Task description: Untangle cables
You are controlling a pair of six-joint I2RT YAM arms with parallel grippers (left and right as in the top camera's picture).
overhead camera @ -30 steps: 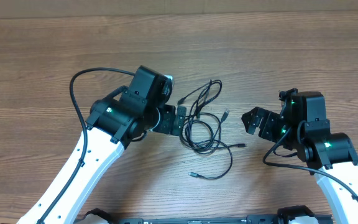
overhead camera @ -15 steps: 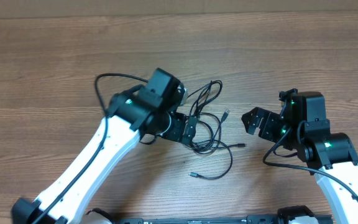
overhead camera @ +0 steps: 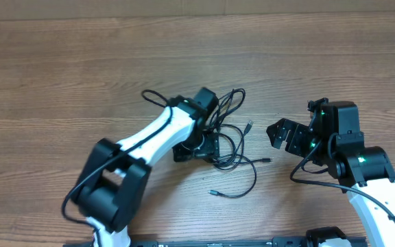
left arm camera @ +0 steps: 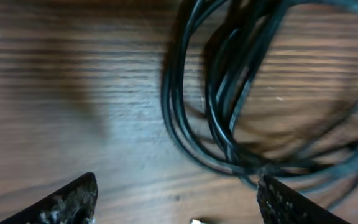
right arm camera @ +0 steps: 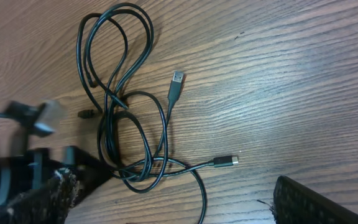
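Left tool is being held open over the bunched cables; right tool likewise, well apart. Several strands risk being pinched together, tightening the tangle.

cables | thin, black | tangled overlapping loops | lying flat

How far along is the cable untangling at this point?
Nothing looks done: the thin black cables lie in one bunch of overlapping loops on the wooden table. In hand: the left gripper hovers open over the bunch, gripping nothing. The right gripper sits open to the side. All the separating is left.
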